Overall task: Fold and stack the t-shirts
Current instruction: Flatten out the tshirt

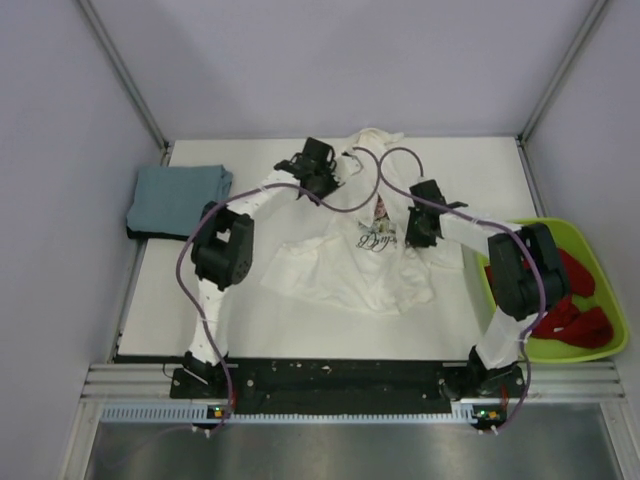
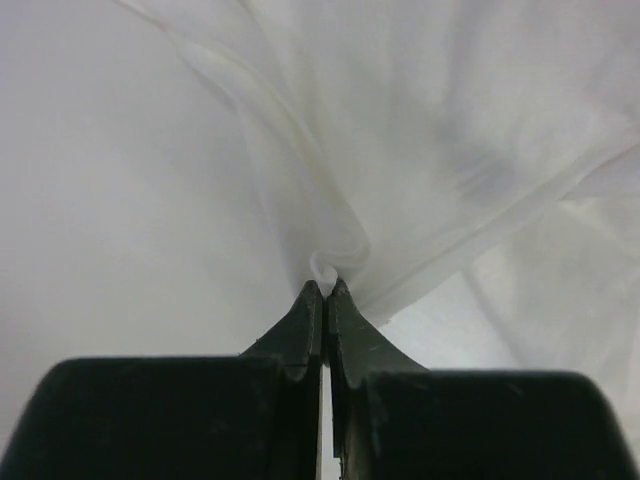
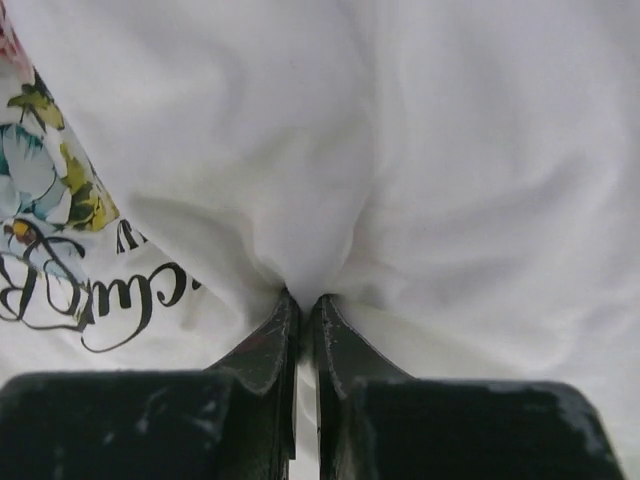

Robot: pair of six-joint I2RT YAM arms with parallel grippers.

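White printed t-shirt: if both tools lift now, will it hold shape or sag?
Probably sags: the white t-shirt lies rumpled and bunches into folds at the left tool and right tool. Likely light, fabric looks thin; small pinches might slip.

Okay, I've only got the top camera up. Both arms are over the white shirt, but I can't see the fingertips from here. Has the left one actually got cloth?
Observer: Yes. In the left wrist view, the left gripper is shut, with a small fold of the white shirt pinched at its tips.
Operator: And the right one?
Observer: The right gripper is shut on white cloth too, with creases running into its tips.
Operator: Is it biting the print?
Observer: No. In the right wrist view, the flower print and its black script lie to the left of that gripper. The pinched cloth is plain white.
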